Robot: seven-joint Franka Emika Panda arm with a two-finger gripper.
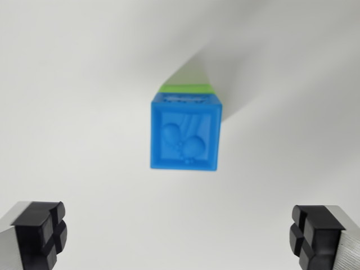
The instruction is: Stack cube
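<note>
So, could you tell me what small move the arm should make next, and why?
Probably lift straight up and away. The blue cube already appears to sit on the green cube, and the hand is open, both fingers well clear of the stack, holding nothing.

Pretty bright, even light on the white surface (84, 112), no glare anywhere. The blue cube (184, 132) looks fairly sharp, its relief readable. A faint grey shadow stretches from it toward 1 o'clock. Corners dim slightly; the hand's pads (44, 233) are sharper.
</note>
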